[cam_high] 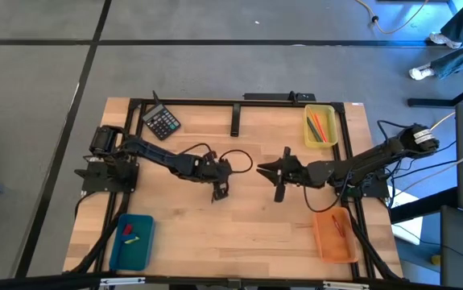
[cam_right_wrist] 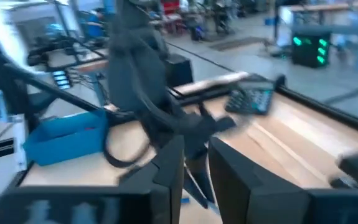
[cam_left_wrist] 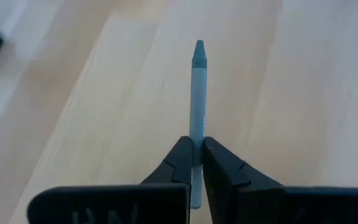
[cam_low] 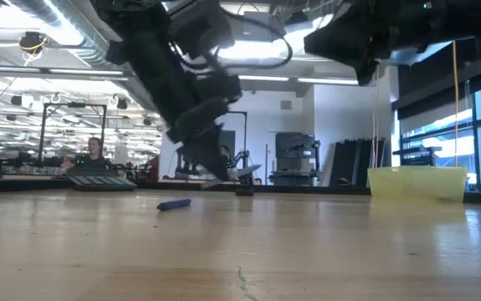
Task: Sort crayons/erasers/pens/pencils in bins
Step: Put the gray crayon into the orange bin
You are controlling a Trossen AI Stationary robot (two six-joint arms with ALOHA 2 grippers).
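Observation:
My left gripper is shut on a slim pale grey-blue stick with a pointed tip. It hangs over the table's middle, slanting downward. My right gripper faces it from the right, held level above the table. Its fingers stand a little apart with nothing between them. The yellow bin at the far right holds orange and green crayons. Small pieces lie in the orange bin at the near right and in the teal bin at the near left. My left gripper pinches the stick between its two fingers, near the stick's blunt end. The fingers lie across the stick. Most of the stick juts out sideways from the fingertips, pointed tip away from them. I cannot tell whether the tip touches the table.
A black calculator lies at the far left. A small blue thing lies on the wood below the left arm. Cables loop beside the left gripper. Bare wood stretches along the near middle. A person shows in the room behind.

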